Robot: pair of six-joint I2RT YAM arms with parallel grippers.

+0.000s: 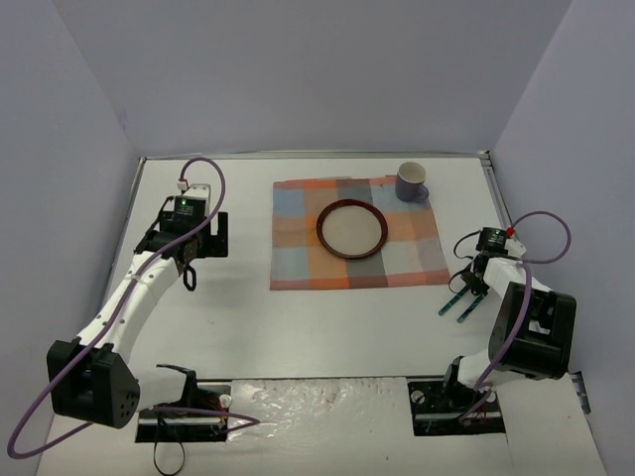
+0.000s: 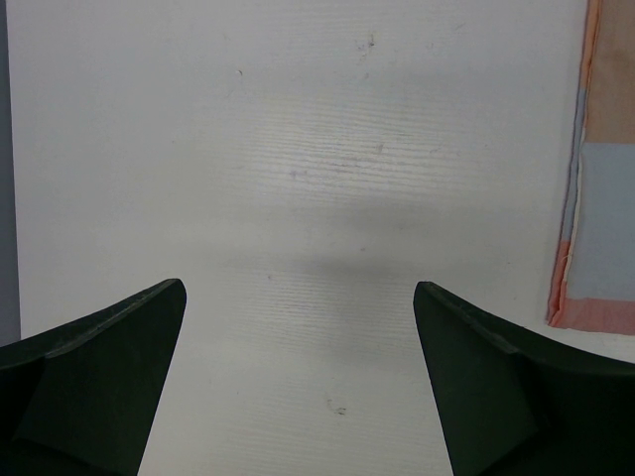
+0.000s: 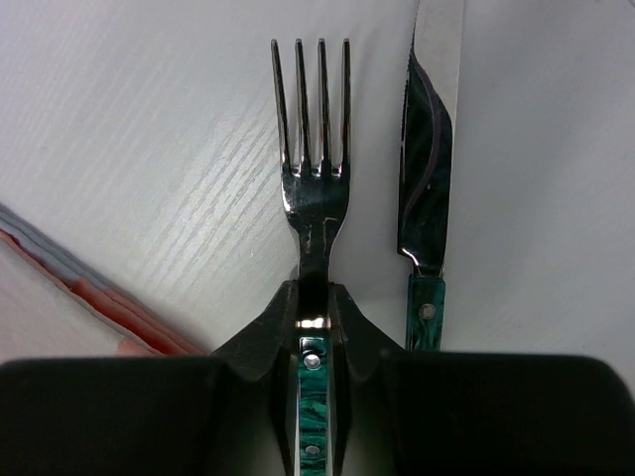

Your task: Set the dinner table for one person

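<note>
My right gripper (image 1: 474, 281) (image 3: 315, 293) is shut on the neck of a fork (image 3: 315, 169) with a green handle. The fork lies flat on the white dinner table (image 1: 298, 327), tines pointing away from the wrist camera. A knife (image 3: 427, 188) with a matching green handle lies parallel just to its right. In the top view the fork (image 1: 449, 300) and knife (image 1: 466, 308) sit just off the mat's near right corner. My left gripper (image 1: 189, 276) (image 2: 298, 288) is open and empty above bare table left of the mat.
An orange-and-blue plaid mat (image 1: 298, 248) lies mid-table with a brown-rimmed plate (image 1: 351, 228) on it. A purple mug (image 1: 411, 182) stands at its far right corner. The mat's edge shows in the left wrist view (image 2: 595, 228) and the right wrist view (image 3: 60, 288). Walls enclose three sides.
</note>
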